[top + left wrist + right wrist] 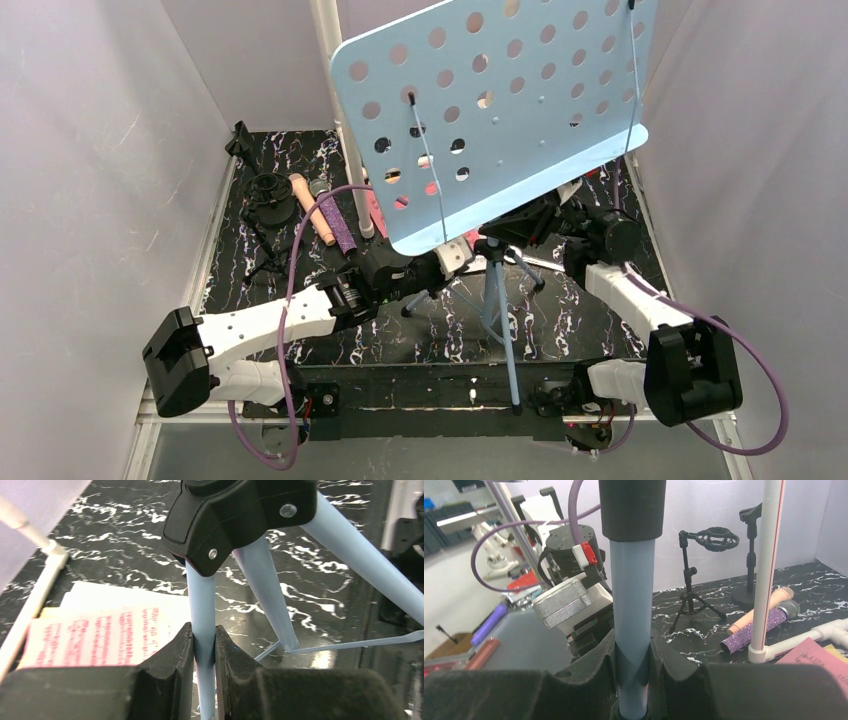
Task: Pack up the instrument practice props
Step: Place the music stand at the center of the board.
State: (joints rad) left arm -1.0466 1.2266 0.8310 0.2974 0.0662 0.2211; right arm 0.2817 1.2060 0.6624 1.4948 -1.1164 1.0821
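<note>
Our left jaws pinch a light-blue tripod leg [202, 611] just under its black hub [235, 515]. Our right jaws pinch the pole [631, 605] of the same music rack [490, 110], held up by both grippers. Sheet-music pages [100, 635] lie nearby. The peach microphone [310, 208] and purple glitter microphone [338, 226] lie back left.

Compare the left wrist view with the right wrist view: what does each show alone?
Left wrist only: the black hub and a stand leg clamped in the left gripper. Right wrist only: the right gripper shut on the pole, the peach mic, purple mic, tripod and holder. Both: sheet music, white pipe, marbled table.
</note>
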